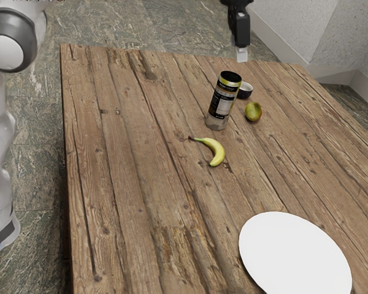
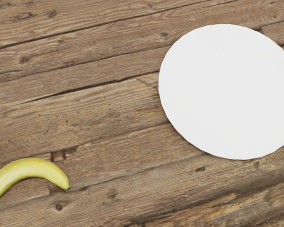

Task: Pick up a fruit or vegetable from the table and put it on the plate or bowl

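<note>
Exterior view's top holds the black jaws, high above the far edge of the wooden counter [image 1: 129, 184]. From where I stand I cannot tell if they are open or closed. The banana [image 1: 214, 150] lies flat near the middle of the counter, on bare wood. The white plate [image 1: 294, 257] is at the near corner, toward the exterior view's right and well apart from the banana. Behind the banana a tall can [image 1: 223, 101] stands upright, with a small dark bowl [image 1: 246, 90] just behind it and a green-yellow fruit [image 1: 253, 111] beside it. Under the wrist camera are the plate [image 2: 229, 90] and the banana [image 2: 26, 175], with bare planks between them.
</note>
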Robot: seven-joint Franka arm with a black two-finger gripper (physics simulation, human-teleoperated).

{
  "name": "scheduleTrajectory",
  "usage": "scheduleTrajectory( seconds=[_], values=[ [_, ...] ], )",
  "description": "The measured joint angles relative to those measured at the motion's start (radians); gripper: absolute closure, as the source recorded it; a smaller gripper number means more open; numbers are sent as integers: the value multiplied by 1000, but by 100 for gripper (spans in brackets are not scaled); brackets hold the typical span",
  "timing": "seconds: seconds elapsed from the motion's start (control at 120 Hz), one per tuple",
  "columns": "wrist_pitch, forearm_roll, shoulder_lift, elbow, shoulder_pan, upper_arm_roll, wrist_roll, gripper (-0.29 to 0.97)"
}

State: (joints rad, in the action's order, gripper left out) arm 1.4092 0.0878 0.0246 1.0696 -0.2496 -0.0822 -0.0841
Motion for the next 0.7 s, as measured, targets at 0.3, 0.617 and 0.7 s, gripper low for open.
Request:
scheduleTrajectory(
  seconds=[0.3, 0.617, 0.7],
  values=[
    [-71, -30, 45, 65, 1, 1, 1, 0],
    [-119, -53, 90, 63, 13, -109, 3, 0],
    [-158, -51, 93, 65, 29, -189, -2, 0]
  ],
)
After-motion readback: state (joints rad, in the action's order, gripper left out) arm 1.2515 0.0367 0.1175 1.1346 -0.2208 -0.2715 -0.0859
